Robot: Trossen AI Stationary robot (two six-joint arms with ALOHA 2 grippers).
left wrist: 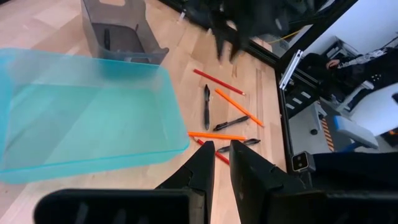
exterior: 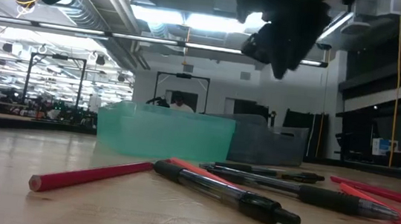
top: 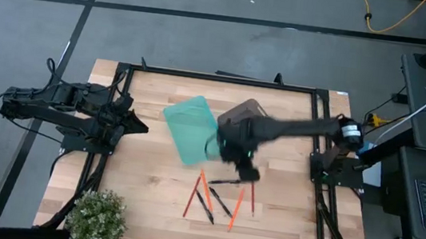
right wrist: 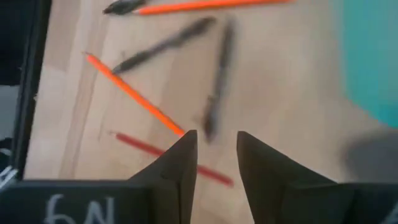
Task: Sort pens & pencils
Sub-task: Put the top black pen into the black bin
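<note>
- The right hand (top: pixel 249 172) hangs above the middle of the bench (top: pixel 147 200), just over the scattered pens (top: pixel 226 182) and pencils (top: pixel 191 200); motion smears it in the high view, so its outline is hard to read there.
- In its own wrist view the right hand's fingers (right wrist: pixel 181 163) stand slightly spread with part of a red pencil on the wood showing between them, pinching nothing.
- Pens and pencils lie loose on the bench in front of the two bins, crossing one another; some ends are hidden where they overlap.
- A teal bin (top: pixel 190 128) sits tilted near the bench's centre, with a dark grey bin (top: pixel 248 110) touching it on the right, partly covered by the right arm.
- One dark stick shows inside the grey bin in the left wrist view; the teal bin looks empty there.
- The left hand (top: pixel 138 125) waits at the bench's left edge, fingers (left wrist: pixel 202 171) a little apart and empty.
- A potted plant (top: pixel 97 217) stands at the near left corner, cut off by the frame.
</note>
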